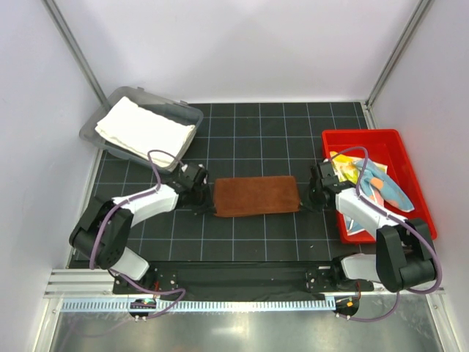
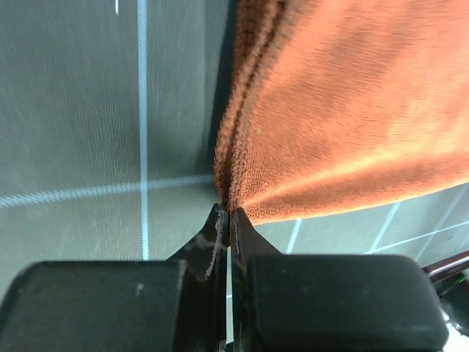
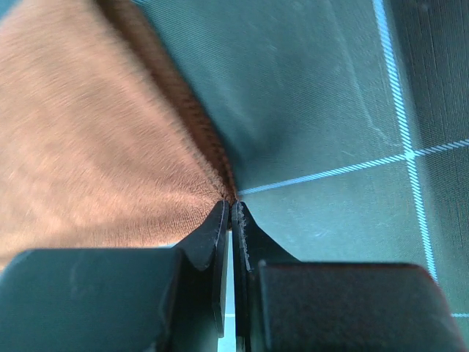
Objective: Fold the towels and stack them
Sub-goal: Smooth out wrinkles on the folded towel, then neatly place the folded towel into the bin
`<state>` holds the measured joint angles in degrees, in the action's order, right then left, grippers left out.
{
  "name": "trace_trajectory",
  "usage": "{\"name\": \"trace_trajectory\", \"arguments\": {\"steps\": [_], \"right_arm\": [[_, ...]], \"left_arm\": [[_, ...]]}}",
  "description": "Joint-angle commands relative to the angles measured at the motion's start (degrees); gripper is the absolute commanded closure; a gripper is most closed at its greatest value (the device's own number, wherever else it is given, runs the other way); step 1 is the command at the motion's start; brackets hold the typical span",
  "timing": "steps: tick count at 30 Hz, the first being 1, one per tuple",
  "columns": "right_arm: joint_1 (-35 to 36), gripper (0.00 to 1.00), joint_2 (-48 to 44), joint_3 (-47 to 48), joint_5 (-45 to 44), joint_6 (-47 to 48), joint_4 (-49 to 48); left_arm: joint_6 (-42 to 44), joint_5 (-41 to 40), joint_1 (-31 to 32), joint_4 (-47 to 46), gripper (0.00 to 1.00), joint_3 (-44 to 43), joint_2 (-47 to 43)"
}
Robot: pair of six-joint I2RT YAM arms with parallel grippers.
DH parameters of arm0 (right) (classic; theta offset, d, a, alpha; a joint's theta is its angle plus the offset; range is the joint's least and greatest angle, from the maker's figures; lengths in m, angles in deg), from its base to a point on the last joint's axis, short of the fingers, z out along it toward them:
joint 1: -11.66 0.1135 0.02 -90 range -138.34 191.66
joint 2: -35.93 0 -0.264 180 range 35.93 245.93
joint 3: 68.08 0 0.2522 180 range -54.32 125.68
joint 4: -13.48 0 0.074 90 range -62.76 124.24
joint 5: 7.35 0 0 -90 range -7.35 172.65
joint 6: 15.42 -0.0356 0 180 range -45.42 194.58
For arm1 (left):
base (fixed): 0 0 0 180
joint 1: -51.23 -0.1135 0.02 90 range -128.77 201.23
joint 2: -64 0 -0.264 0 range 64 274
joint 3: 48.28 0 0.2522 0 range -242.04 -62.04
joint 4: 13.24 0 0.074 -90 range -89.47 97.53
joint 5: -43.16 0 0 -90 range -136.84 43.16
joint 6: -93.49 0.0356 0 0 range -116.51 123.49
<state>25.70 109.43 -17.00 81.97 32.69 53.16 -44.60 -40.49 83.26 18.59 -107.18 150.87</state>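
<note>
The rust-brown towel (image 1: pixel 256 196) lies as a long rectangle in the middle of the gridded tabletop (image 1: pixel 264 139), its long edges running left to right. It sits between the two arms. The left arm (image 1: pixel 139 205) reaches in from the near left, and its jaws are clenched on the towel's left end at the near corner. In the left wrist view the rust-brown towel (image 2: pixel 352 110) rises out of the pinched tips, with its hemmed edge running away from them. The right arm (image 1: pixel 366 213) mirrors this. Its jaws are clamped on the near right corner, and the right wrist view shows the rust-brown towel (image 3: pixel 95 139) gathered to a point at the tips.

At the far left, a grey tray (image 1: pixel 157 97) holds the cream-white towel (image 1: pixel 146 126), folded flat, with the tray's near rim just beside the left arm's wrist. Along the right edge a red bin (image 1: pixel 410 169) holds the light-blue towel (image 1: pixel 388 187) and the yellow towel (image 1: pixel 348 167), crumpled together. Bare grid shows on the far side of the brown towel, between tray and bin, and a narrower strip on its near side.
</note>
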Motion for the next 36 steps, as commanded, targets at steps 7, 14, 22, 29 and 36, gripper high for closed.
{"name": "trace_trajectory", "arguments": {"steps": [7,14,22,29,36], "right_arm": [[-0.07,0.81,0.87,-0.41,-6.08,2.16,0.36],[-0.07,0.68,-2.56,3.98,-5.30,3.04,5.11],[1.50,0.70,0.24,5.75,16.49,4.62,-7.70],[10.28,0.72,12.37,8.81,30.83,3.83,-21.77],[17.59,0.72,19.49,8.38,33.65,1.11,-31.71]], "left_arm": [[-0.86,5.07,2.07,-2.52,0.54,1.73,-2.14],[4.68,2.60,1.98,2.94,0.47,-6.61,-5.58],[1.78,5.07,5.23,-4.09,0.76,-3.47,0.66],[1.08,4.99,5.15,-4.27,0.82,-1.70,-0.03],[-0.59,6.65,5.15,-2.68,0.80,-0.92,0.40]]}}
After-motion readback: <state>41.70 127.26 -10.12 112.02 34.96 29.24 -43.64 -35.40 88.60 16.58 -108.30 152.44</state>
